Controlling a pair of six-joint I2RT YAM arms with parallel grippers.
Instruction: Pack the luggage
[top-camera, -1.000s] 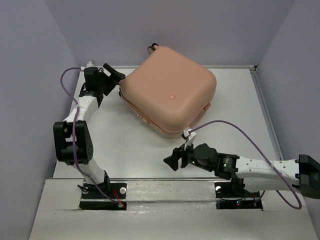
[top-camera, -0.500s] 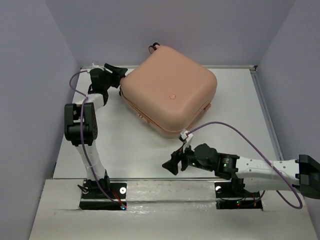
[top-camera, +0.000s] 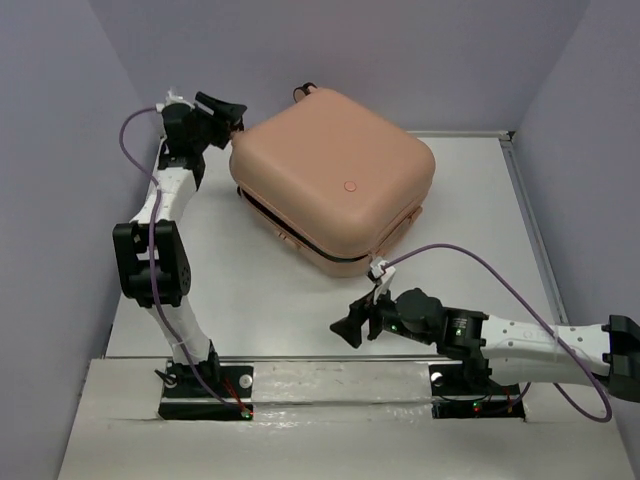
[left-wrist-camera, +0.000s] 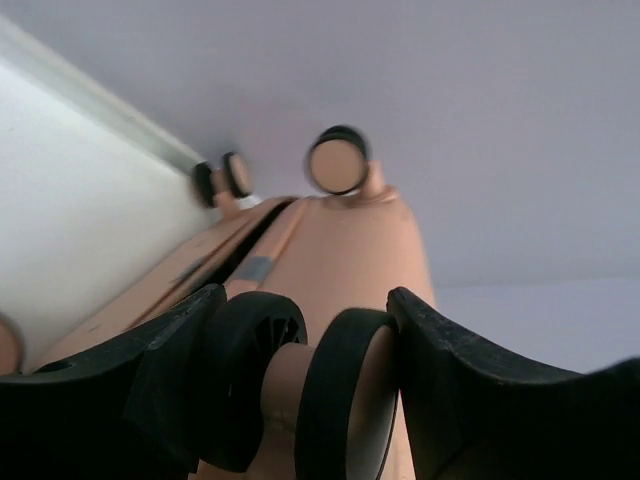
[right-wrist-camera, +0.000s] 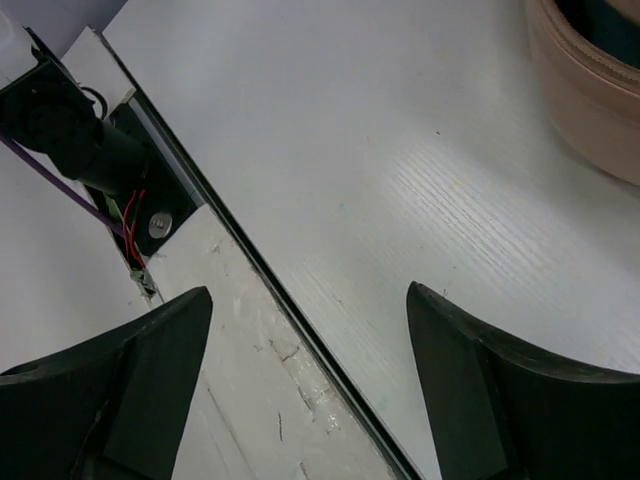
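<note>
The peach-pink hard-shell suitcase (top-camera: 335, 190) lies on the white table (top-camera: 250, 290), its seam gaping. My left gripper (top-camera: 225, 108) straddles the black twin wheel (left-wrist-camera: 300, 385) at its far-left corner; I cannot tell whether it is clamped. My right gripper (top-camera: 348, 330) hovers spread and empty off its near side. Recommended: steady that corner, then press the shell down evenly.

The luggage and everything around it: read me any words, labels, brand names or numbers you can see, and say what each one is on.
No text can be read in any view.
Luggage: only a small round mark on its shell, with no letters visible.
Grey patch by the luggage's seam, left wrist view: too blurred to read.
</note>
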